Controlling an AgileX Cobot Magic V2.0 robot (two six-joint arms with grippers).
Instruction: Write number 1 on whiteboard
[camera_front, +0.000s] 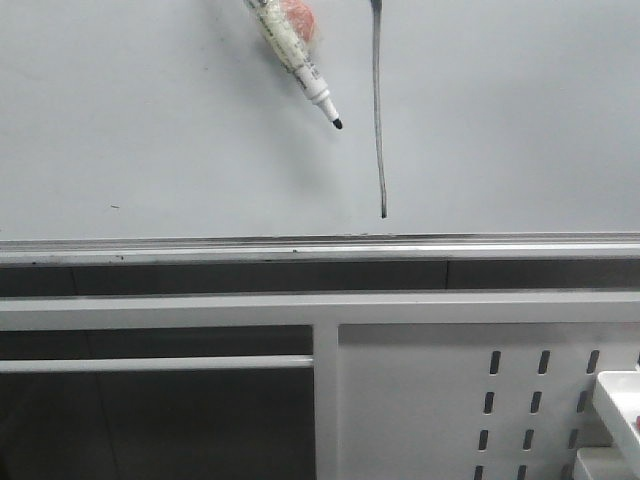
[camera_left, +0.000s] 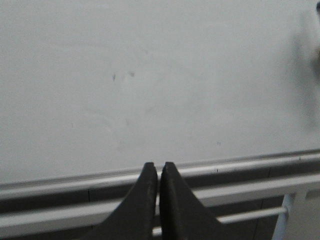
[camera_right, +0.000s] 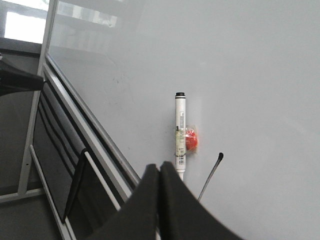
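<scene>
Closed left pincer (camera_left: 158, 172) before whiteboard (camera_left: 150, 75)

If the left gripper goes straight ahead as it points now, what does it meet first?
Probably the whiteboard: the shut left gripper points over the silver edge strip at bare board, though depth is unclear.

One whiteboard (camera_front: 150, 120), one marker (camera_front: 296, 56), one stroke (camera_front: 378, 110).

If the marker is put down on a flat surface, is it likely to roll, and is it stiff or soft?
The marker has a straight, round white barrel, so it would probably roll if laid down loose. It looks like rigid plastic, likely stiff and light. The red piece wrapped on with clear film might stop the rolling and make the grip somewhat slippery.
</scene>
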